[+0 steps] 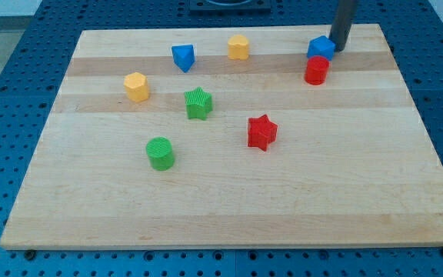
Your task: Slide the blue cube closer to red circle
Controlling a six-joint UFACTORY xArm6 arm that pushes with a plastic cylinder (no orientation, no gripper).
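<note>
At two o'clock on the wooden board [229,215], my tip [338,49] (a bare rod, gripping nothing) touches the blue cube [321,48] at its three o'clock, cube nearly meeting the red circle [316,70] at its six, so little remains.

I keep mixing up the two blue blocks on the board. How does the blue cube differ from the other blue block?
The blue cube sits near the view's top right, boxy with a flat top; the blue wedge-like block sits left of centre and tapers downward. The blue cube has my tip at its right side and the red cylinder just below it, seemingly touching; the blue wedge-like block stands alone. Both share the same blue and lie toward the wooden board's top edge.
</note>
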